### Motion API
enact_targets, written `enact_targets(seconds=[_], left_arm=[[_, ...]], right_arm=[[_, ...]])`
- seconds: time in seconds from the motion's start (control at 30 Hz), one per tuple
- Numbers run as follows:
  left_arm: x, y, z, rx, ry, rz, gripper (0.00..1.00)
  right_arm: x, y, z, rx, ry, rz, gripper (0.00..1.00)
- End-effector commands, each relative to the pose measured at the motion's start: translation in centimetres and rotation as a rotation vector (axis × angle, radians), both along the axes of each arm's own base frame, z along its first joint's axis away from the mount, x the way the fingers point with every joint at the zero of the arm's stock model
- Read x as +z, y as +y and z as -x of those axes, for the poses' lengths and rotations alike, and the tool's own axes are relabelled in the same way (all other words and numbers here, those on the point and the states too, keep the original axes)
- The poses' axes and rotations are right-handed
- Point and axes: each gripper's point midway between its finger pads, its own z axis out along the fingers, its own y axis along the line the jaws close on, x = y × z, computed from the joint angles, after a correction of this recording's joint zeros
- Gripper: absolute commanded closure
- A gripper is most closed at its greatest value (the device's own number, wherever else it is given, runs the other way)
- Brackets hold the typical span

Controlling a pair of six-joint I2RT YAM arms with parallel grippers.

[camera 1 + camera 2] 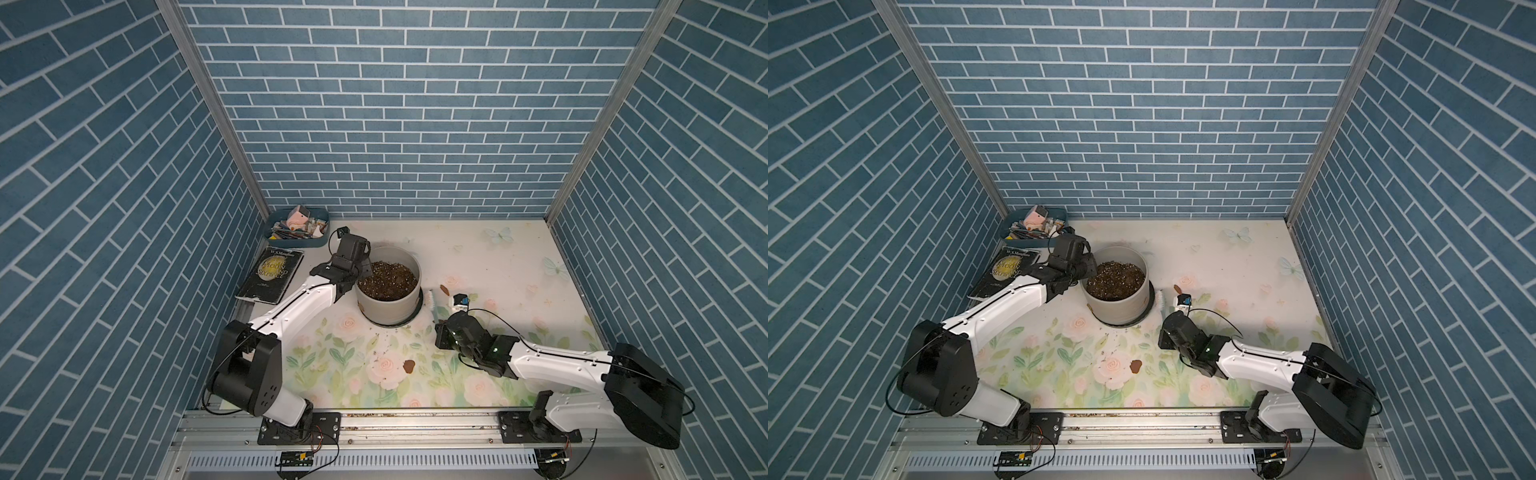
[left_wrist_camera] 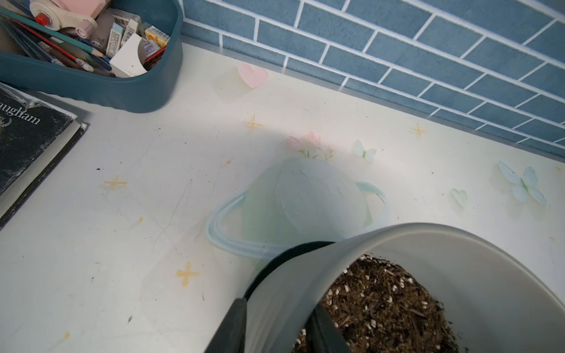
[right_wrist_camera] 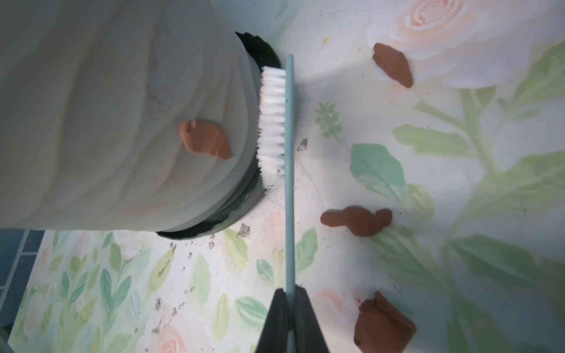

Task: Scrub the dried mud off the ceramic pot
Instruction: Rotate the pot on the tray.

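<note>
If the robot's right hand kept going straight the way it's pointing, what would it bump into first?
Probably nothing solid soon: the right hand points along its teal brush, beside the ceramic pot, toward bare mat. The bristles would drag along the pot's wall, though depth is unclear.

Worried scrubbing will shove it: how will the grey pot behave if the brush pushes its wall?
Probably heavy: the ceramic pot is wide and holds soil. Tipping seems unlikely, since it sits squat on its saucer. It might slide on the smooth mat, though the left gripper pinching its rim should steady it.
</note>
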Motion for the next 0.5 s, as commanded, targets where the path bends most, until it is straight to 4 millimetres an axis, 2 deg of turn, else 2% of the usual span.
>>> enact_targets(seconds=[0.0,0.4,0.47], left_arm=[[-0.2,0.9,0.3,0.03,0.004,-0.007,0.71],[-0.6,0.9,1.1,0.012,0.026,-0.009,0.99],[-0.4,0.9,1.3,0.01,0.026,-0.007,1.0]], right_arm=[[1.2,1.1,-1.0,0.001,-0.016,-0.045,1.0],[0.2,0.3,-2.2,-0.031,-0.002,-0.025,1.0],[0.3,0.6,-2.4,-0.021,-0.006,-0.02,1.0]])
